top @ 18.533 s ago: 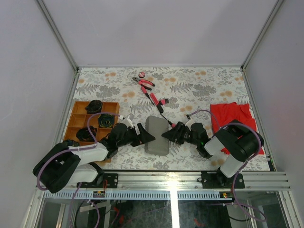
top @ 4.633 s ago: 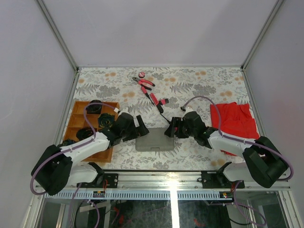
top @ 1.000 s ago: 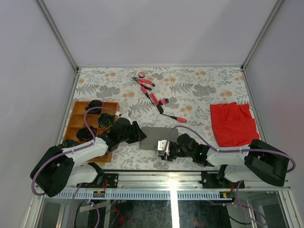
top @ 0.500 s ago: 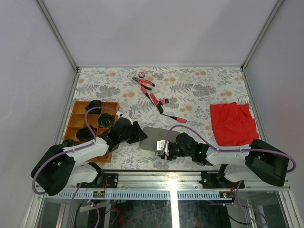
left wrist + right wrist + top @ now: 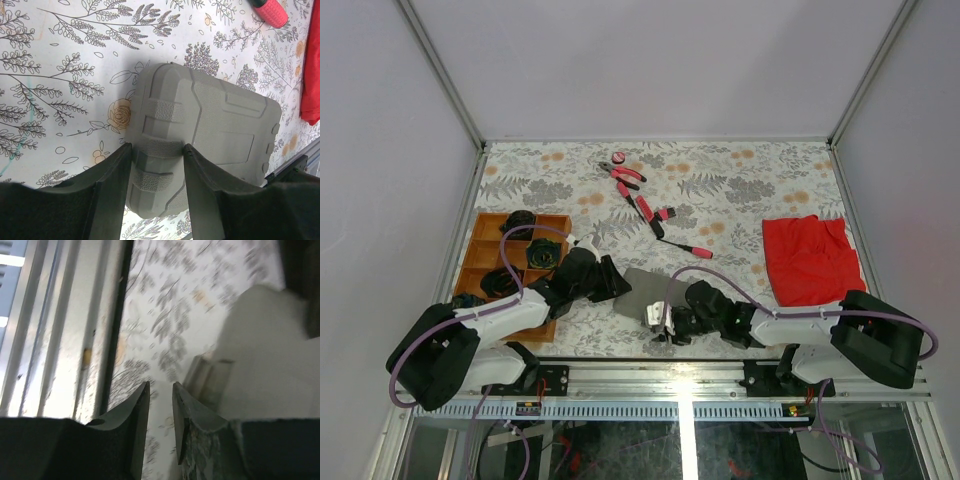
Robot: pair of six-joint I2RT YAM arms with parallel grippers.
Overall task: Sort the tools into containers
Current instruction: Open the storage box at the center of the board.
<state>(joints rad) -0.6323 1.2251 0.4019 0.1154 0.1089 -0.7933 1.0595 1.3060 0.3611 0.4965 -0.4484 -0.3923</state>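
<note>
The grey case [image 5: 648,284] lies closed on the floral table near the front middle. My left gripper [image 5: 612,282] is shut on the case's textured left edge; in the left wrist view [image 5: 156,146] both fingers press the textured edge of the case [image 5: 220,125]. My right gripper [image 5: 658,322] hovers at the case's near edge, its fingers a narrow gap apart and empty [image 5: 160,385], with the case's corner [image 5: 210,375] just right of them. Pliers [image 5: 623,174], a pink disc [image 5: 618,157], short bits [image 5: 655,213] and a screwdriver [image 5: 682,247] lie behind.
The wooden tray [image 5: 482,243] stands at the left with dark round items in its compartments, beside my left arm. A red cloth [image 5: 810,258] lies at the right. The metal rail of the table's near edge [image 5: 60,340] runs close to my right gripper.
My right gripper has slid a little towards the near edge and to the left along the case's front. The left gripper has closed on the case's left edge; the case has barely shifted.
</note>
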